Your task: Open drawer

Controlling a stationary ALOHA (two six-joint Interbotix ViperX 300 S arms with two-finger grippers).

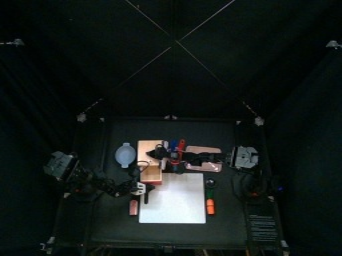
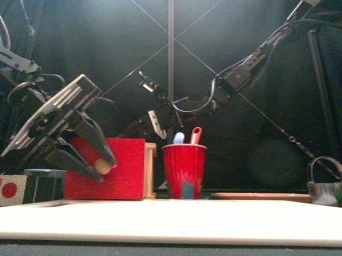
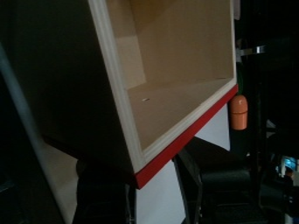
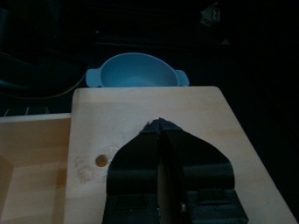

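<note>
The left gripper stands with its jaws spread around the round wooden knob on the drawer's red front, seemingly released rather than pinching, though the wrist view is too dark to be sure. The drawer sits left of the table's middle, at the back left corner of the white sheet. The right gripper, clenched with nothing between its jaws, rests on the wooden top. To do this well, it should keep pinning the box while the left takes a square hold and pulls straight along the slide.
</note>
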